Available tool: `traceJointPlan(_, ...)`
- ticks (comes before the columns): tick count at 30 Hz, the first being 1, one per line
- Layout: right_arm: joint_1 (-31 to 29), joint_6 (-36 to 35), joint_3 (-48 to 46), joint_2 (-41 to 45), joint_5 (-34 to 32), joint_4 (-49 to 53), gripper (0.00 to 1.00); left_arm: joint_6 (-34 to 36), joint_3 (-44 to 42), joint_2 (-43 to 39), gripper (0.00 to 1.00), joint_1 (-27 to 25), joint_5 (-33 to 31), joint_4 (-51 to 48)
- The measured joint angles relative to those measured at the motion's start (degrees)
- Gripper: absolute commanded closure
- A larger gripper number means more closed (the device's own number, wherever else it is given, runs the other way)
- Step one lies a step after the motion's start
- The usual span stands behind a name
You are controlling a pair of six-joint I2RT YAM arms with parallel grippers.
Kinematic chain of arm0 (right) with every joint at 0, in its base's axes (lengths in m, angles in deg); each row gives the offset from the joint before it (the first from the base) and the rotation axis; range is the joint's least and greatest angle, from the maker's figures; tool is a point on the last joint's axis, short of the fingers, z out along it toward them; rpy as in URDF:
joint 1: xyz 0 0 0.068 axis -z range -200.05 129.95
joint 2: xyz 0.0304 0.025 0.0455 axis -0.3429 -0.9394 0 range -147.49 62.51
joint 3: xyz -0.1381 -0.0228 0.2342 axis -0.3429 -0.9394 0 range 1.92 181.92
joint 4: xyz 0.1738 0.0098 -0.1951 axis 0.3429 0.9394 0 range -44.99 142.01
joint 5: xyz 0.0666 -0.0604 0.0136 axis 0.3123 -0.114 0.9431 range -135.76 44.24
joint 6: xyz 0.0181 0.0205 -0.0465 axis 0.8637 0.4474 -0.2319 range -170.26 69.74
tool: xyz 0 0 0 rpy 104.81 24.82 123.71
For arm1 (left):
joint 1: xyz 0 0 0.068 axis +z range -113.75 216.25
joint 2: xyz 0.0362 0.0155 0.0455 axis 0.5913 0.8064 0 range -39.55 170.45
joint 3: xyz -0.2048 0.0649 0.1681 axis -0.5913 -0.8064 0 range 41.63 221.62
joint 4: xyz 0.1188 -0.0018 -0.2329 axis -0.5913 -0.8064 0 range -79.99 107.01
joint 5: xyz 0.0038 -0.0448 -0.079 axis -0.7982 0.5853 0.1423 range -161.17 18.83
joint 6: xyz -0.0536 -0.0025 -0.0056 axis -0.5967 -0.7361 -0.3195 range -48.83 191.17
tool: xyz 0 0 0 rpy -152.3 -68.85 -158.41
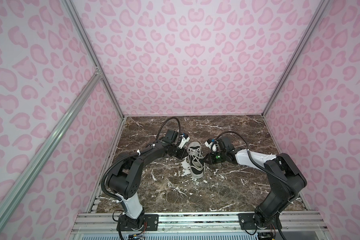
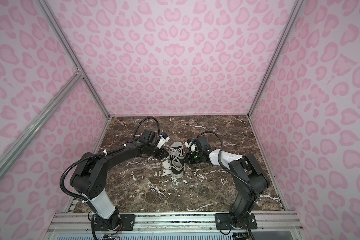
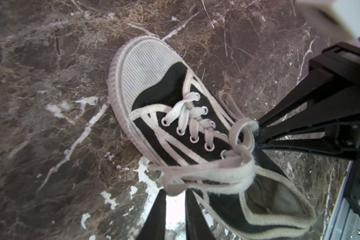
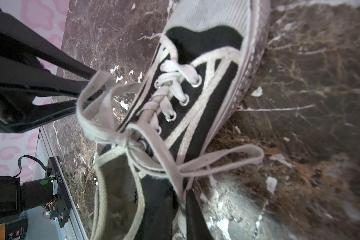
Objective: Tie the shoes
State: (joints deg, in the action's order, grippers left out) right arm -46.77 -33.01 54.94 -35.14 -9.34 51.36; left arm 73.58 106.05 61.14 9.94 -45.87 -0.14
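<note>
- In the middle of the brown marble table, in both top views, the black sneaker stood on its sole. Its white toe pointed toward the back wall and its heel toward the arm bases.
- The off-white laces ran crisscross through the eyelets and met in a knot at the top of the tongue.
- The left gripper sat low against the sneaker's left side. Its fingers stood close together with the left loop lying across their tips, and whether they pinched it could not be told.
- The right gripper sat at the opposite side of the sneaker, closing on the right loop, which curled up from the knot.
- Both loops reached sideways from the knot, one toward each gripper.
- A loose end lay on the table just beside the sneaker's right side.
- Pink spotted walls enclosed the table on three sides.
</note>
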Motion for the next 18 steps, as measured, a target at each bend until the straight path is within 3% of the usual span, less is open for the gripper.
traceJointPlan(18, -0.66, -11.69, 17.25, -3.06, -12.28, 23.54, 0.98, 2.43, 4.81, 0.22, 0.80, 0.04, -4.74, -6.75)
